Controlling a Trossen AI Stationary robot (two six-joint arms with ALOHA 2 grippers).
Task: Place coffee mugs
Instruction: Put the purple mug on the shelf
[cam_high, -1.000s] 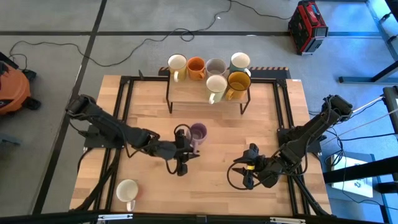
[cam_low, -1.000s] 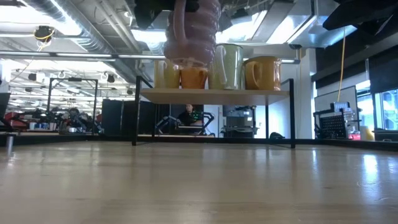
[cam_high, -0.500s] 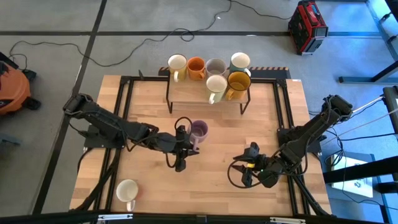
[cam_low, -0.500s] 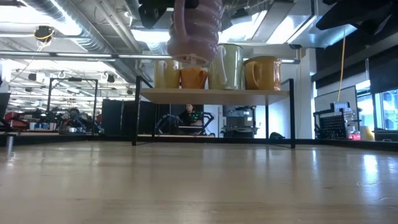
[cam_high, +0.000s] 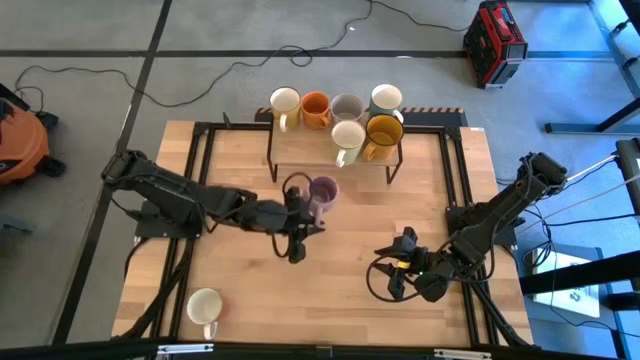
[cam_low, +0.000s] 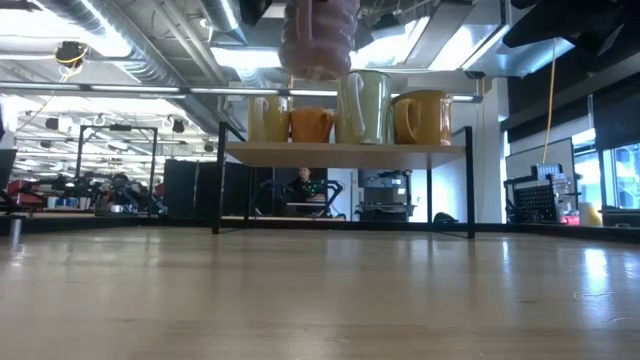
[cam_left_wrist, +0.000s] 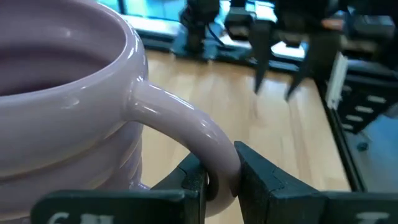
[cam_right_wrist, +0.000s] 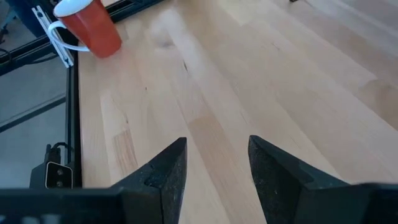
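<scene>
1. The lilac mug (cam_low: 319, 40) is cut off by the low view's top edge; only its lower body shows, and whatever holds it is out of frame there.
2. In the left wrist view the lilac mug's (cam_left_wrist: 68, 106) bowl runs past the picture's edge; its base is hidden.
3. The shelf (cam_low: 345, 150) hides the mugs' bases in the low view; the rear mugs are partly covered by the front ones.

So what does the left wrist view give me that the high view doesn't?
Left wrist only: the left gripper pinching the lilac mug by its handle.

High only: the shelf with six mugs and a cream-white mug alone near the table's front-left.

Both: the lilac mug held by the left gripper over the wooden table, and the right gripper, open, idle.
</scene>
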